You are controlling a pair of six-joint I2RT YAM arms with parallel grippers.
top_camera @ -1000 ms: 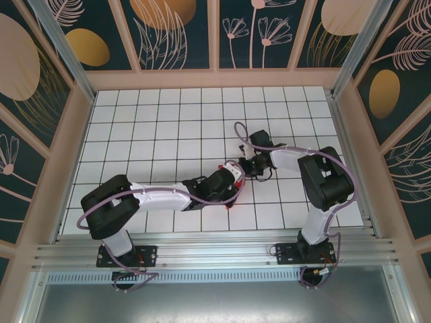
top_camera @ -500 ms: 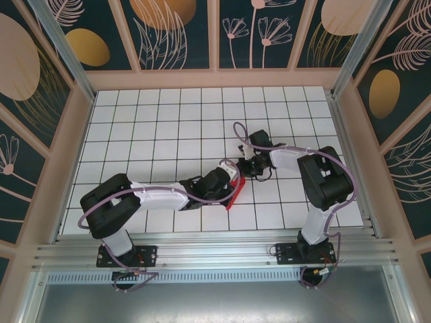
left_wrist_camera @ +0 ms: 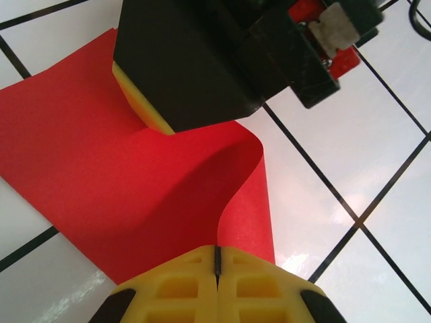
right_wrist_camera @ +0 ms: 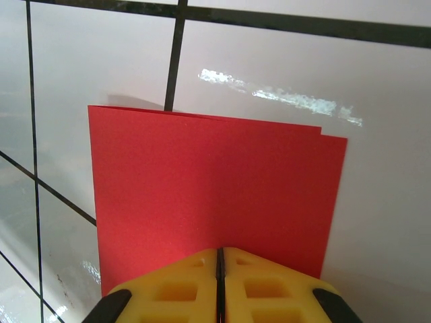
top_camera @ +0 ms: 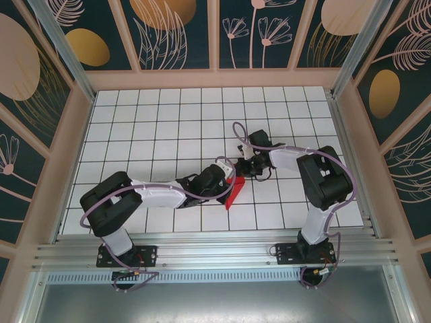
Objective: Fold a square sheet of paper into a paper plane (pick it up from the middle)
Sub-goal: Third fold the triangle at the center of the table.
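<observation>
At the middle of the table (top_camera: 168, 114): we see the square sheet of paper (right_wrist_camera: 215, 182) doubled over, edges nearly matched.
Left tool (left_wrist_camera: 217, 269): pinched together on the sheet's curling edge.
Right tool (right_wrist_camera: 219, 269): clamped on the doubled layers.
Progress: we judge one early fold made; nose and wings are left to do.

The counter (top_camera: 168, 121) is a glossy white surface ruled by thin black lines into a grid of squares, and bright patches of light glint off it in the wrist views. It is boxed in by a pale wooden frame (top_camera: 212, 77) whose wall panels (top_camera: 182, 33) are dark teal, printed with gold and peach ovals and thin line-drawn flowers and leaves, with silvery metal posts (top_camera: 60, 44) slanting up at the far corners. Along the near edge run ribbed aluminium rails (top_camera: 215, 254), and below them lies a grey metal sheet (top_camera: 215, 303).
</observation>
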